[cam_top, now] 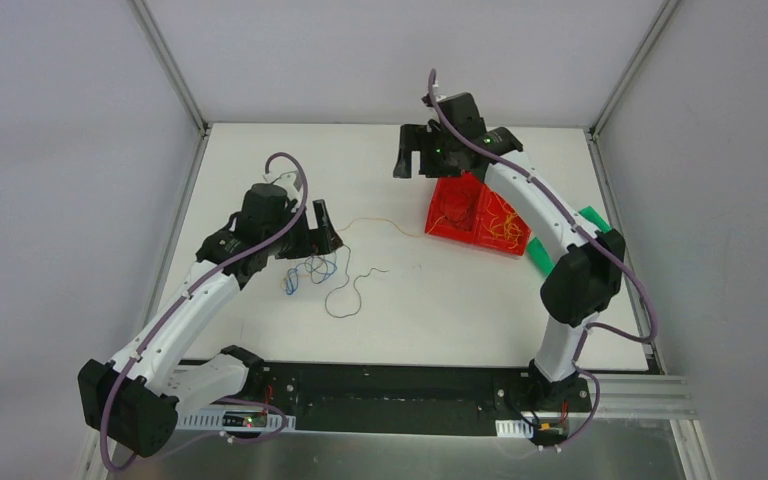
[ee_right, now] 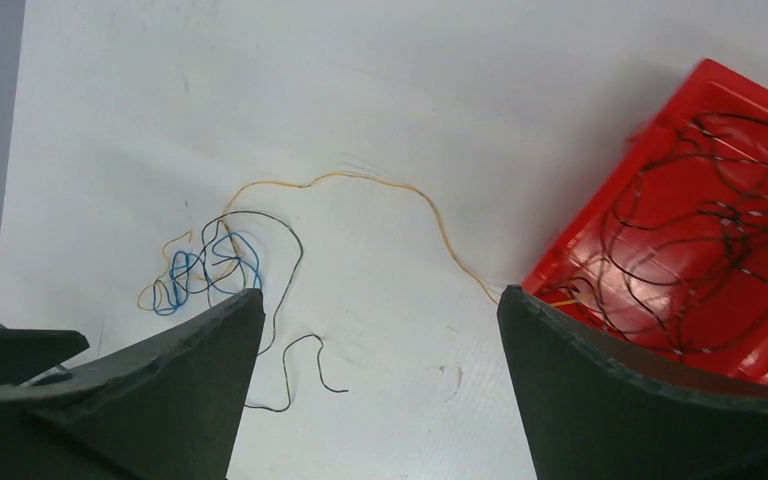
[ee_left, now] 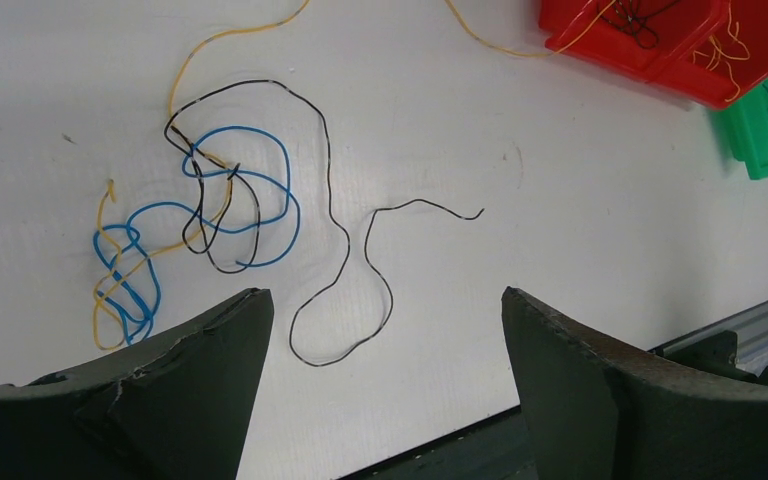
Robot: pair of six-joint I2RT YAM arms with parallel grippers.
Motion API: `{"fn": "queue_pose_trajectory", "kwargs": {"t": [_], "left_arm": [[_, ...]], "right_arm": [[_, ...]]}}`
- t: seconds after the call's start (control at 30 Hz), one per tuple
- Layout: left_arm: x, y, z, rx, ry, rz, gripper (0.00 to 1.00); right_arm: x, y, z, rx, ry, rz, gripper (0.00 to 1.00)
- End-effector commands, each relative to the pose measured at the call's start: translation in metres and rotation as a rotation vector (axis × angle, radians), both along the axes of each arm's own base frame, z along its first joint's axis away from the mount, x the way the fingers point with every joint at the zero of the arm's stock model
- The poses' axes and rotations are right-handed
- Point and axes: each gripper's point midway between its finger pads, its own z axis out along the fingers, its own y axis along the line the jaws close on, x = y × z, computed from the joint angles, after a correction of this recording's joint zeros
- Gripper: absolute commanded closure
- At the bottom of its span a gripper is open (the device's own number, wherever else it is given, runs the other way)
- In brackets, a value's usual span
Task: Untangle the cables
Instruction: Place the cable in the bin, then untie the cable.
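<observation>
Three thin cables [ee_left: 210,215], blue, yellow and black, lie knotted in a loose clump on the white table [cam_top: 440,310], the yellow strand trailing to a red bin [cam_top: 447,228]. Left gripper [ee_left: 381,294] hovers above the clump, jaws apart; right gripper [ee_right: 380,295], jaws also apart, hangs near the bin.

The left arm [cam_top: 175,316] and right arm [cam_top: 547,207] wear glossy white shells between bulky black joint housings, each trailed by a thick purple hose [cam_top: 644,300]; the left gripper [ee_left: 384,292] has broad, matte dark-grey wedge fingers [ee_left: 185,390] with roughened edges
</observation>
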Motion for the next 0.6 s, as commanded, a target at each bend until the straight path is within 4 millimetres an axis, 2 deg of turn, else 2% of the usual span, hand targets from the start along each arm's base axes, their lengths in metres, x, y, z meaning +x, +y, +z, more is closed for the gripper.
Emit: {"fn": "queue_pose_trajectory", "kwargs": {"t": [0.0,0.13,0.37,0.57], "left_arm": [[-0.004,0.009,0.005,-0.005,-0.003,0.049,0.13],[-0.009,0.016,0.003,0.003,-0.008,0.072,0.14],[-0.009,0.040,0.000,0.055,-0.018,0.162,0.13],[-0.012,0.048,0.001,0.055,-0.017,0.187,0.14]], "right_arm": [[0.000,0.043,-0.013,0.016,-0.010,0.156,0.10],[0.006,0.059,-0.045,-0.044,0.017,0.182,0.12],[0.021,0.084,-0.087,-0.085,0.088,0.207,0.18],[0.023,0.091,-0.125,-0.174,0.120,0.215,0.25]]}}
